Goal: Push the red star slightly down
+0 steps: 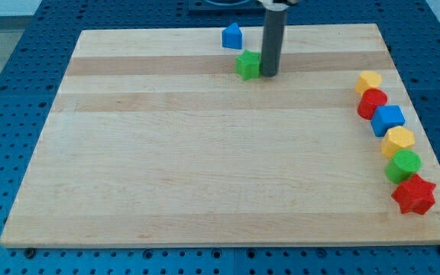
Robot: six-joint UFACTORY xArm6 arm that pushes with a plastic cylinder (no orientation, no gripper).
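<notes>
The red star (414,195) lies near the board's right edge toward the view's bottom, at the low end of a curved row of blocks. My tip (268,75) is far from it, near the view's top at the middle, touching the right side of a green star (247,64). A blue block (232,36) with a pointed top sits just up and left of the green star.
Above the red star the row holds a green round block (403,165), a yellow hexagon (398,141), a blue block (388,120), a red round block (373,102) and a yellow block (369,81). The wooden board (205,168) lies on a blue pegboard.
</notes>
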